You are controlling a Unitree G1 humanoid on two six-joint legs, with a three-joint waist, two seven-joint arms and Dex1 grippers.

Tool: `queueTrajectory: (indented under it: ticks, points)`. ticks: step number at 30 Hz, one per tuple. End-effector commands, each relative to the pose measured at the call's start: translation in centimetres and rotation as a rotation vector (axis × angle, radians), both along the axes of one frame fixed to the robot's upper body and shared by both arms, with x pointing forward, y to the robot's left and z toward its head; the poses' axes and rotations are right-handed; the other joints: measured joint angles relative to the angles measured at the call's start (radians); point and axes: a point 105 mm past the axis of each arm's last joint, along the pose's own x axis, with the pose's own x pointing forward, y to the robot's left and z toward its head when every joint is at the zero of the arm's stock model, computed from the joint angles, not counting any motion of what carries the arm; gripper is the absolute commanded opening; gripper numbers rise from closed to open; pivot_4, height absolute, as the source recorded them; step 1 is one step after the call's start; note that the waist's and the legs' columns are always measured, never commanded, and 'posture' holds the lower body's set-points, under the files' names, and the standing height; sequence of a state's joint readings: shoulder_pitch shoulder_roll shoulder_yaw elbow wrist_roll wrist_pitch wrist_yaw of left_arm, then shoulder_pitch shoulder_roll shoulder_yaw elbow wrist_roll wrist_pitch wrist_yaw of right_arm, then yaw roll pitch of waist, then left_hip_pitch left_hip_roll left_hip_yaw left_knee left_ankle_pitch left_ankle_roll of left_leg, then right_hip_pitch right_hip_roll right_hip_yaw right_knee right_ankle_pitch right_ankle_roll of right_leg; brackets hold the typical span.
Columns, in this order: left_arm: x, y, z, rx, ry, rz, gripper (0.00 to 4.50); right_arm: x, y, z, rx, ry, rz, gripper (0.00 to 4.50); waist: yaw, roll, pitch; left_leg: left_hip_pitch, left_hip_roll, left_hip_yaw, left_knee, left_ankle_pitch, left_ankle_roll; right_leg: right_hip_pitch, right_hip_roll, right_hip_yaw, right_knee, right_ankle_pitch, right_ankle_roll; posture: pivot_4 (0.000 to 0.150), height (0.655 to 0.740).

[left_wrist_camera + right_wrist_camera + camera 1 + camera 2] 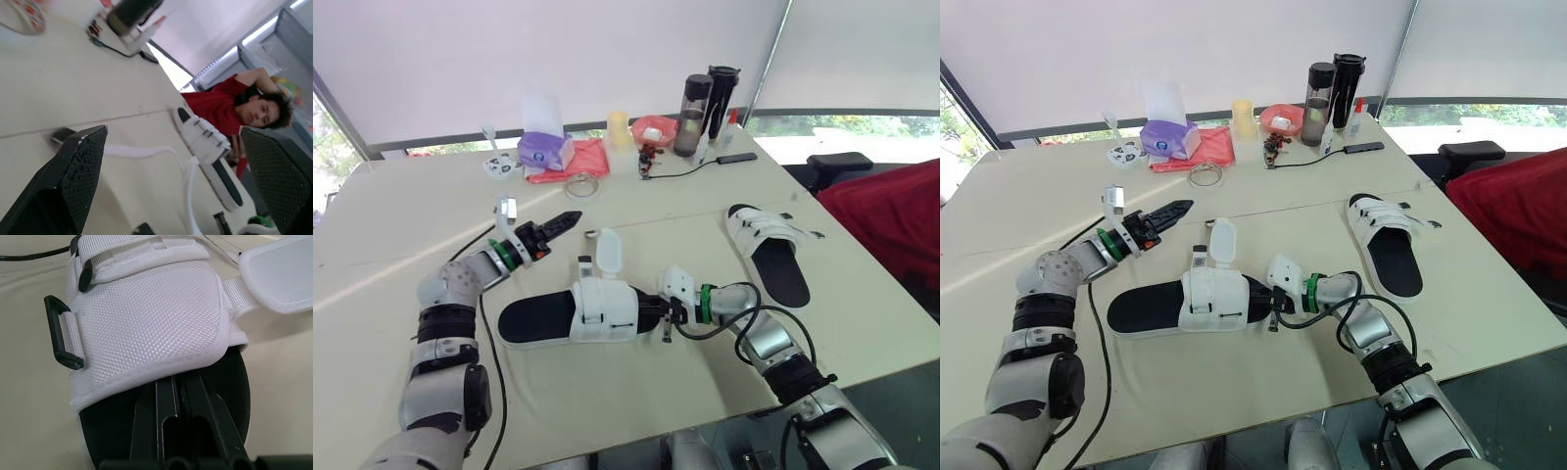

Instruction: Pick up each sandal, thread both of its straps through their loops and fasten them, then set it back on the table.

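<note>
**Near sandal** [576, 315]: laid flat on the table [401, 211], at centre. One strap [608, 249] is seen loose, turned up on the far side; its black loop [62, 339] is unthreaded.

**Far sandal** [766, 245]: laid at the right, well apart, straps apparently done up.

**Right gripper** [178, 382]: jaws together, tucked under the white upper at the near sandal's right end.

**Left gripper** [563, 222]: held above the table, left of the strap, jaws wide apart, nothing held.

**Step judged:** threading of the near sandal's strap.

**Next move judged:** the strap is to be caught by the left gripper and fed through the loop while the sandal is steadied.
</note>
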State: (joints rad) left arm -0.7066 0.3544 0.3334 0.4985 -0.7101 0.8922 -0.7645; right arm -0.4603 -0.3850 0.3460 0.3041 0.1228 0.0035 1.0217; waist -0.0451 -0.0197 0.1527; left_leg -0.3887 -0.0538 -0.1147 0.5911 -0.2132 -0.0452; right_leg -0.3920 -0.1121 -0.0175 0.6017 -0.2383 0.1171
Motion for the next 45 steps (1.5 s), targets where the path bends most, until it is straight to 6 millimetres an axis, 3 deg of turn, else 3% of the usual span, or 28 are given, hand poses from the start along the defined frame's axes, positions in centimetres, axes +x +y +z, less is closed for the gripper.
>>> queueTrajectory:
  ticks: [1, 5, 10, 14, 21, 26, 29, 36, 42, 45]
  points:
    - [-1.3, -0.6, 0.2, -0.062, 0.041, -0.061, 4.48, -1.6, -1.6, -6.0, -0.172, 0.160, -0.057, 0.04, 0.000, 0.000, 0.000, 0.000, 0.000, 0.000, 0.000, 0.000, 0.000, 0.000, 0.000, 0.000, 0.000, 0.000, 0.000, 0.150, 0.7400]
    - [-2.5, -2.0, -0.5, -0.064, 0.077, -0.127, 4.48, -1.6, -1.6, -6.1, -0.174, 0.157, -0.060, 0.04, 0.002, -0.001, 0.000, 0.000, 0.000, 0.000, 0.000, 0.000, 0.000, 0.000, 0.001, 0.000, 0.000, -0.001, -0.003, 0.150, 0.7400]
    - [-2.1, -3.2, -0.6, -0.056, 0.079, -0.149, 4.48, -1.5, -1.4, -6.0, -0.168, 0.154, -0.062, 0.04, 0.001, -0.001, 0.000, 0.001, 0.000, 0.000, 0.000, 0.000, -0.001, 0.000, 0.000, 0.000, 0.000, -0.002, -0.003, 0.150, 0.7400]
    - [-0.2, -5.1, -0.7, -0.054, 0.080, -0.130, 4.48, -1.5, -1.2, -6.1, -0.168, 0.155, -0.063, 0.04, 0.004, -0.001, 0.000, 0.001, 0.000, 0.000, 0.001, 0.000, -0.001, 0.001, 0.001, 0.000, 0.000, -0.002, -0.003, 0.150, 0.7400]
    - [3.9, -5.4, -0.2, -0.172, 0.129, 0.061, 4.48, -1.3, -1.3, -6.1, -0.176, 0.150, -0.070, 0.04, -0.001, -0.003, -0.001, 0.001, 0.000, 0.000, 0.001, 0.000, -0.001, 0.000, 0.001, 0.000, 0.000, -0.001, -0.002, 0.150, 0.7400]
    - [4.7, -5.4, -0.5, -0.168, 0.133, 0.094, 4.48, -1.3, -1.3, -6.2, -0.177, 0.149, -0.073, 0.04, 0.000, -0.003, -0.001, 0.002, 0.000, 0.000, 0.001, 0.000, -0.001, 0.000, 0.001, -0.001, 0.000, 0.001, 0.001, 0.150, 0.7400]
    - [4.7, -5.1, -0.8, -0.150, 0.129, 0.101, 3.70, -1.2, -1.4, -6.2, -0.176, 0.148, -0.080, 0.04, 0.000, -0.003, -0.001, 0.002, 0.000, 0.000, 0.001, 0.000, -0.001, 0.001, 0.002, -0.001, 0.000, 0.001, 0.001, 0.150, 0.7400]
    - [5.0, -4.8, 0.5, -0.162, 0.070, 0.094, 0.13, -1.3, -1.2, -6.2, -0.172, 0.149, -0.081, 0.04, 0.000, -0.003, -0.001, 0.002, 0.000, 0.000, 0.001, 0.000, -0.001, 0.001, 0.002, -0.001, 0.001, 0.001, 0.002, 0.150, 0.7400]
    - [4.2, -5.9, 3.3, -0.095, -0.080, -0.006, 0.02, -1.3, -1.5, -6.3, -0.178, 0.149, -0.078, 0.04, 0.000, -0.003, 0.000, 0.002, 0.000, 0.000, 0.001, 0.000, -0.001, 0.001, 0.002, -0.001, 0.001, 0.001, 0.002, 0.150, 0.7400]
    - [3.1, -6.4, 5.1, 0.037, -0.276, -0.057, 0.02, -1.4, -1.7, -6.4, -0.183, 0.149, -0.076, 0.04, 0.000, -0.003, 0.000, 0.002, 0.000, 0.000, 0.001, 0.000, -0.001, 0.001, 0.002, 0.000, 0.001, 0.001, 0.002, 0.150, 0.7400]
